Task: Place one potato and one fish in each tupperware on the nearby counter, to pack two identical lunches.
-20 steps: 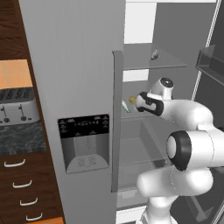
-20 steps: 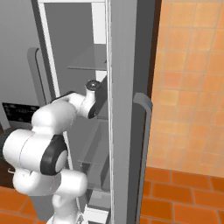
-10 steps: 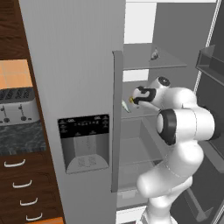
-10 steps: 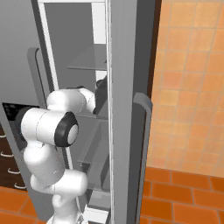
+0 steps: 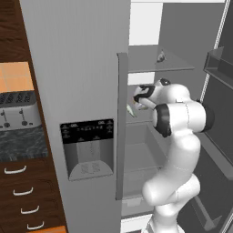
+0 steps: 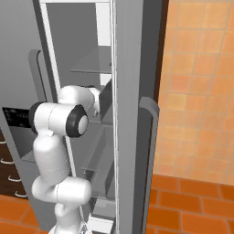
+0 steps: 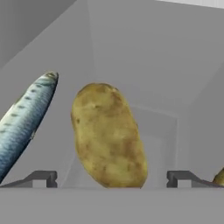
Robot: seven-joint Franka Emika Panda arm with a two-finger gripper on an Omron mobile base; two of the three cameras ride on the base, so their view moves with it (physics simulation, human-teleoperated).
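The hand is reaching into the open fridge with fingers spread wide and empty; a potato is lying dead ahead between them, long axis running up and down in the hand's view; a fish is lying just left.

- Evenly lit, flat rendered light; no glare.
- Soft, slightly blurred edges throughout.
- Dimmer grey inside the fridge.
- Potato close-up sharp enough, faintly shaded on its underside.
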